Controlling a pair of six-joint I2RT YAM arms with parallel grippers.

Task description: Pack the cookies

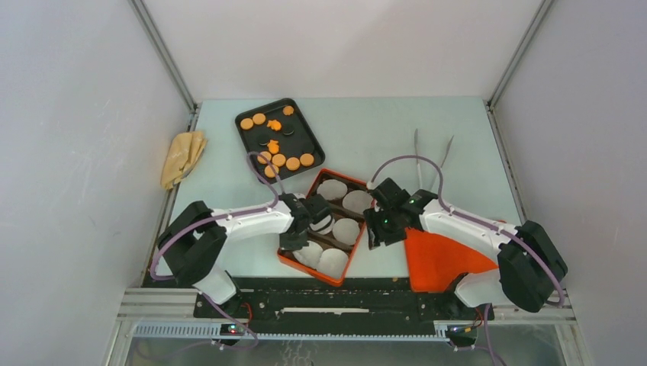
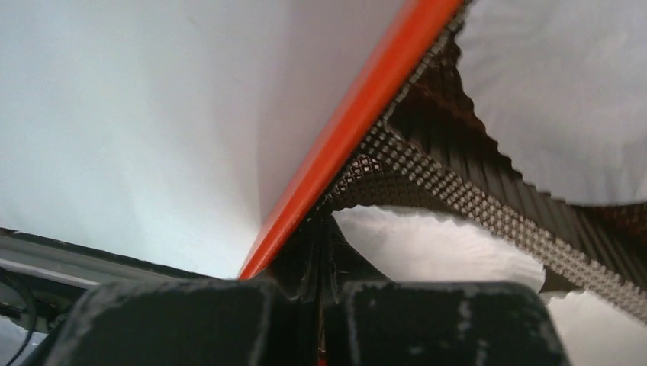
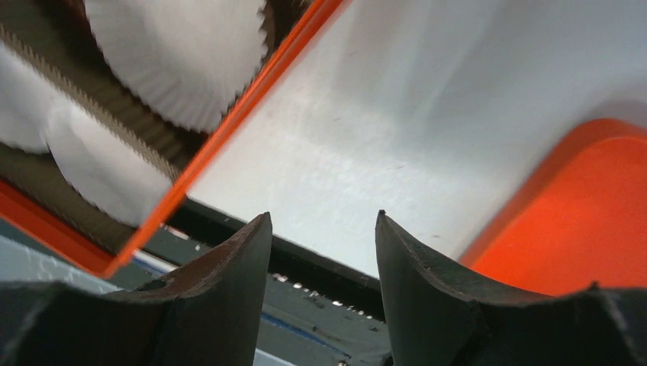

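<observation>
The cookies (image 1: 285, 161), orange discs with a few black ones, lie on a black tray (image 1: 302, 126) at the back. An orange box (image 1: 307, 267) with white liner cups (image 1: 346, 230) stands between my arms. My left gripper (image 1: 304, 223) sits at the box's left wall. In the left wrist view its fingers (image 2: 324, 252) are shut, the orange rim (image 2: 358, 114) runs into them and a red sliver shows between them. My right gripper (image 1: 379, 226) hovers at the box's right side, open (image 3: 324, 221) with nothing between its fingers.
An orange lid (image 1: 439, 259) lies on the table under my right arm, also seen in the right wrist view as the lid (image 3: 587, 221). Metal tongs (image 1: 432, 160) rest behind the right gripper. A yellow cloth (image 1: 183, 156) lies at the left wall.
</observation>
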